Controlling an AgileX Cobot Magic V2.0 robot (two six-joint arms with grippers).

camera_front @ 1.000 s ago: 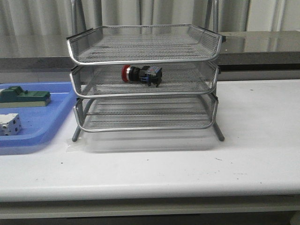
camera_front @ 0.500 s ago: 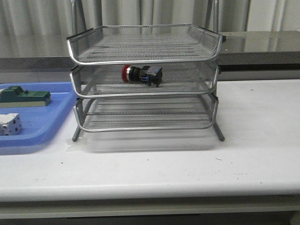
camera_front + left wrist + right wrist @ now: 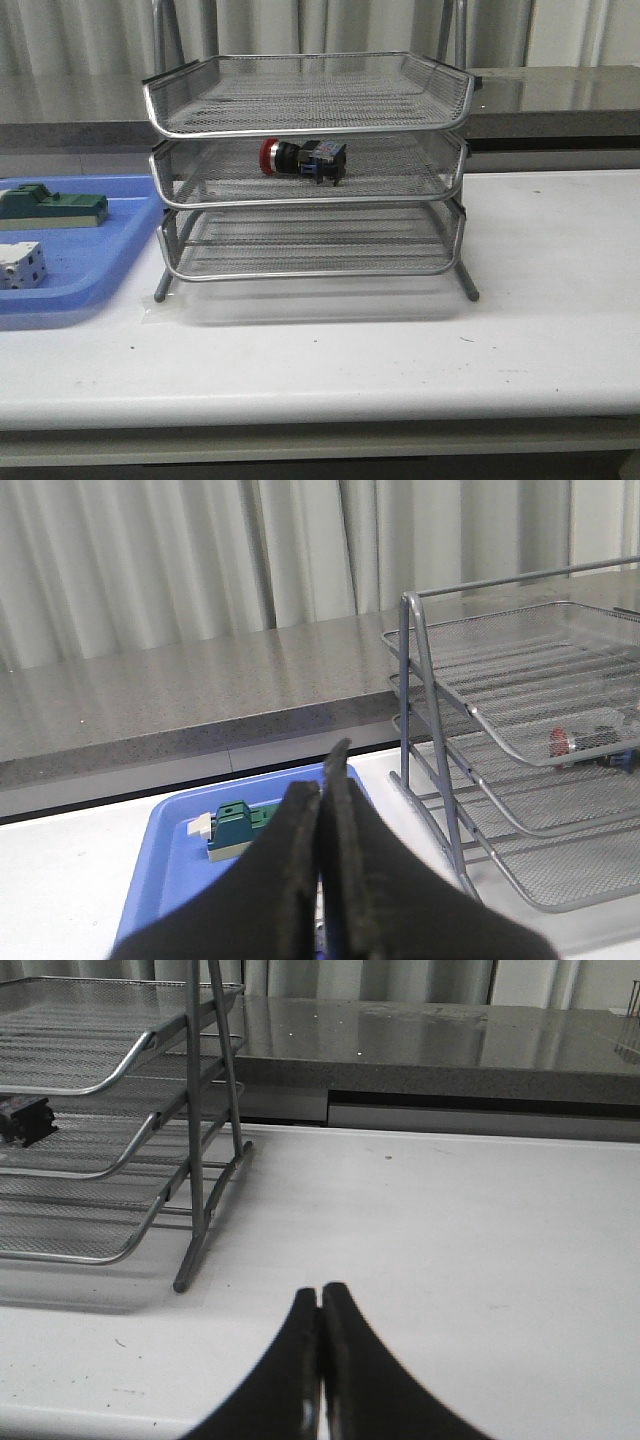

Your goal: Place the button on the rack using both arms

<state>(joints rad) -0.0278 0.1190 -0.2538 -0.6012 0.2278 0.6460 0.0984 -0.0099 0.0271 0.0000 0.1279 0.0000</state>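
From my seat the rack [image 3: 307, 165] stands at twelve o'clock on the table [image 3: 400, 350]. The button [image 3: 302, 160] lies on its side in the middle tier, head toward nine o'clock. At nine o'clock, just beside the rack, sits a tray [image 3: 105, 262] holding a block [image 3: 52, 208] behind a boxy component [image 3: 20, 265].
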